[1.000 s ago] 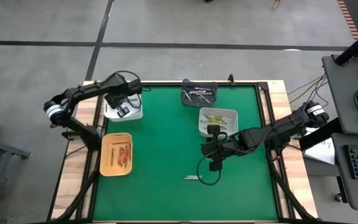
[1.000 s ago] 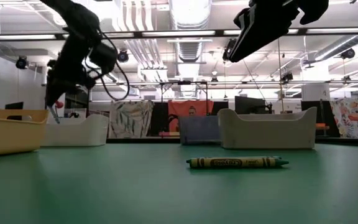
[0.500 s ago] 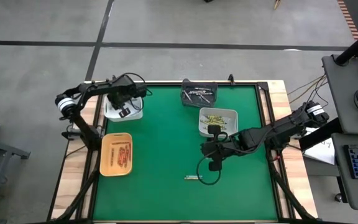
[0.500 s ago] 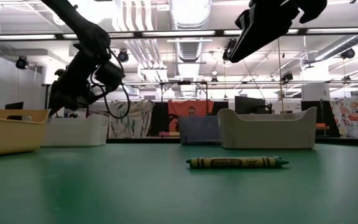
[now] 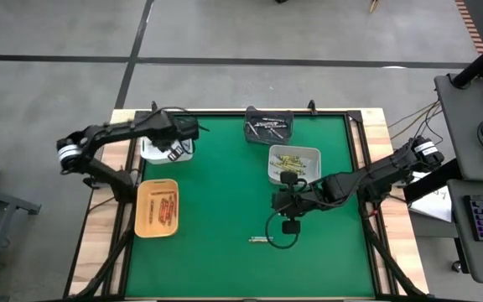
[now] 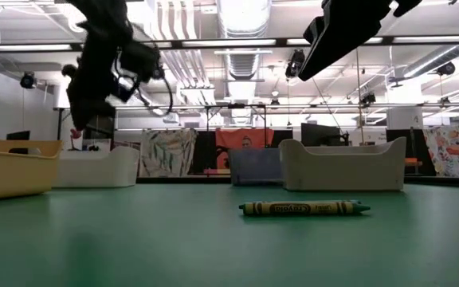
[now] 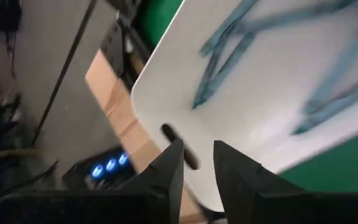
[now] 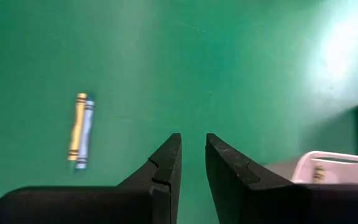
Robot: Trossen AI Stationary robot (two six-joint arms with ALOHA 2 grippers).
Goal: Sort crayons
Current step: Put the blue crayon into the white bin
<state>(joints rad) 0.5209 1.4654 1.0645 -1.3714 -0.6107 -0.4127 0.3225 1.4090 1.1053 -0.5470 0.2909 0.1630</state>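
Two crayons (image 8: pixel 81 130), one yellow and one blue-grey, lie side by side on the green mat (image 5: pixel 225 201) near the front; the high view shows them as a small mark (image 5: pixel 262 240), and the low view shows one yellow-wrapped crayon (image 6: pixel 305 208). My right gripper (image 8: pixel 193 163) hangs open above the mat, just to the right of them (image 5: pixel 280 206). My left gripper (image 7: pixel 197 168) is open and holds nothing, above the white tray (image 5: pixel 164 153) at the far left. Several blue-green crayons (image 7: pixel 229 50) lie in that tray.
An orange tray (image 5: pixel 156 208) with red-orange crayons sits at the left. A dark tray (image 5: pixel 268 126) with pale crayons stands at the far edge. A white tray (image 5: pixel 293 164) with yellow crayons is right of centre. The mat's middle is bare.
My left gripper has swung toward the table's right over the white tray and rolled about its wrist. The right gripper has stayed where it was, and the crayons on the mat have not moved.
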